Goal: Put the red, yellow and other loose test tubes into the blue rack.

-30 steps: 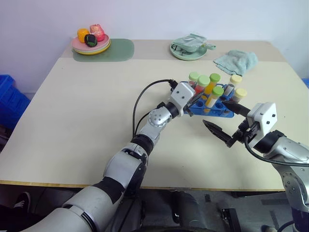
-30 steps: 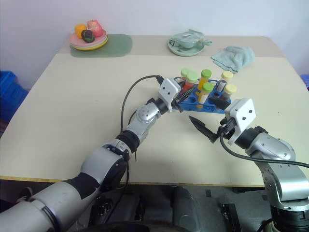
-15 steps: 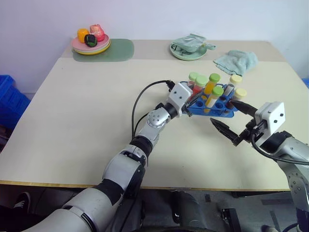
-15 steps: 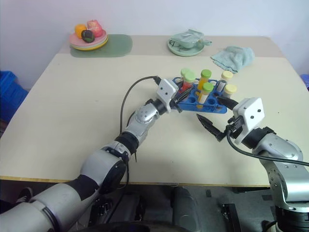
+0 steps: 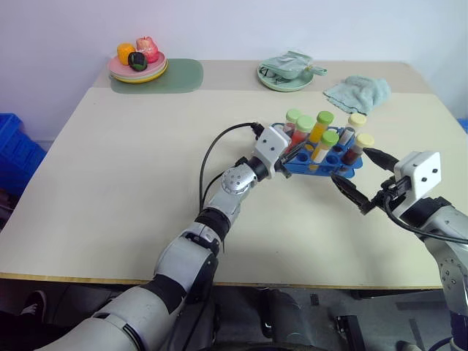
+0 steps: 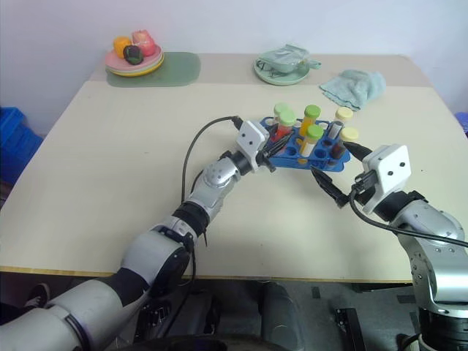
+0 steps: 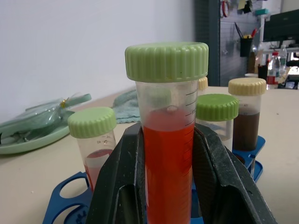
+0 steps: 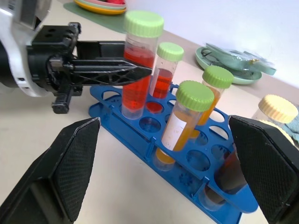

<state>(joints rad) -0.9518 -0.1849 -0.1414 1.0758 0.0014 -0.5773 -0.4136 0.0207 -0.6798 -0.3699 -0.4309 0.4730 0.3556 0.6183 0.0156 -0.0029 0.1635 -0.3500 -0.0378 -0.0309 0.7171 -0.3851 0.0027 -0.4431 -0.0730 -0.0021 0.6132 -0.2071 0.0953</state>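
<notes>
While the clear plastic tube of red-orange liquid with a pale green cap (image 7: pixel 167 140) is clamped between the two black fingers (image 7: pixel 219 177) of the left gripper (image 5: pixel 289 151), it stands upright in a hole at the near-left end of the bright blue plastic rack with its grid of round holes (image 8: pixel 140 135), which rests on the beige tabletop (image 5: pixel 131 168). The yellow-filled tube with a green cap (image 8: pixel 184 122) and the dark brown-red tube with a pale yellow cap (image 5: pixel 358 148) are already seated in the rack too. The right gripper (image 5: pixel 356 184) is held just beside the rack's right end with its fingers spread wide and empty. If the left fingers are drawn back before they are opened, the tube, and likely the light rack, could be dragged or tipped. A careless sweep of the right gripper could knock the capped tubes over.
</notes>
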